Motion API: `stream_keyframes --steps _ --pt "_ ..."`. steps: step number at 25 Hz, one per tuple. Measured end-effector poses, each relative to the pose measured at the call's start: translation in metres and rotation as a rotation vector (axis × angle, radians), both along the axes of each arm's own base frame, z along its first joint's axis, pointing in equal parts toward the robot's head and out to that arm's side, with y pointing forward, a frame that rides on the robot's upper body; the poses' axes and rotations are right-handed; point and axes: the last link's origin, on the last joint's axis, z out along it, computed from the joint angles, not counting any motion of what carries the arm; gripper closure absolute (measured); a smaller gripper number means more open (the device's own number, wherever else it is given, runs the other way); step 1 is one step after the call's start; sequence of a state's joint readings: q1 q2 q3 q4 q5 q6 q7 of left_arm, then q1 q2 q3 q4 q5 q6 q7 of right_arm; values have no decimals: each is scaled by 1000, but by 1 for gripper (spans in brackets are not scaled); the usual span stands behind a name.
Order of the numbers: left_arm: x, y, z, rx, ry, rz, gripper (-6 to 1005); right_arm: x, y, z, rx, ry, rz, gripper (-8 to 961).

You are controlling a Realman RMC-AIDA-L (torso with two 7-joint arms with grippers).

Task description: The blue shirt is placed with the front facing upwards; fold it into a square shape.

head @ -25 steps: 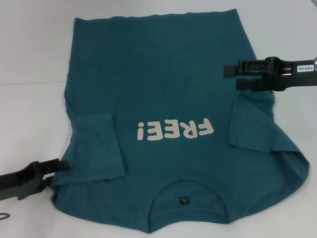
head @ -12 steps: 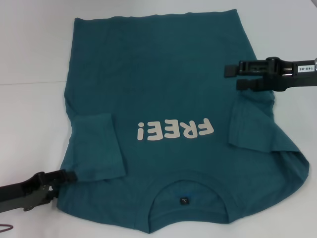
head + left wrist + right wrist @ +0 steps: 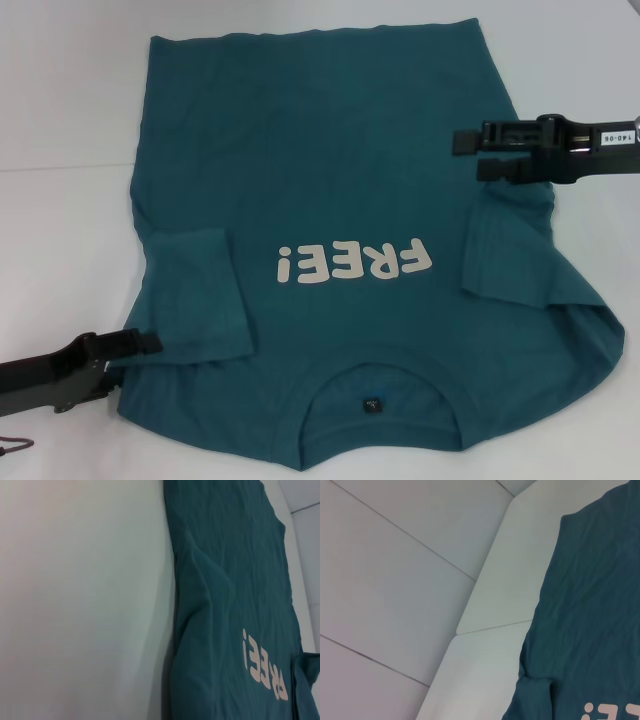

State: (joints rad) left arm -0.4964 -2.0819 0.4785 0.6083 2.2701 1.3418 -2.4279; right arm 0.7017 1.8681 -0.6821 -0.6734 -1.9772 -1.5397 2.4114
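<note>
Blue shirt [image 3: 330, 200] lies spread front up on the white table [image 3: 60, 120], collar toward the robot, hem at the far end. Cream "FREE!" lettering [image 3: 353, 265] sits across the chest, above the ribbed collar [image 3: 378, 385] with its small dark tag [image 3: 371, 405]. Both sleeves are folded inward onto the body of the shirt.

Left gripper [image 3: 140, 343]: at the shirt's left edge, beside the folded left sleeve [image 3: 200, 295], low at cloth level. Only one dark finger tip is clearly seen, lying on or just over the shirt's edge. The jaws are parted, not pinching fabric; the lower part blends into the dark body of the arm.

Right gripper [image 3: 467, 156]: over the shirt's right edge, up-shirt from the folded right sleeve [image 3: 510, 255]. Two fingers visible, stacked with a narrow gap between them, tips pointing in toward the shirt's middle. Nothing visible in the gap. Cannot tell whether the lower finger touches the cloth or hangs above it.

Hidden or cut off: the right arm covers a strip of the shirt's right side. Neither wrist view shows its own fingers. The left wrist view shows the shirt [image 3: 235, 595] and part of the lettering; the right wrist view shows one shirt corner [image 3: 590, 605], the table edge and a panelled wall [image 3: 395, 580].
</note>
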Motion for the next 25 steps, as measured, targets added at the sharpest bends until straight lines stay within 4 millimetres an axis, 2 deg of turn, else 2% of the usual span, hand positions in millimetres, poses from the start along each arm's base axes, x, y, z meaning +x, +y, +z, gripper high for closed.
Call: stream_keyframes --steps 17,25 --pt "4 5 0 -13 -5 10 653 1 -1 2 3 5 -1 25" --pt "8 3 2 -20 -34 -21 908 3 -2 3 1 -4 -4 25"
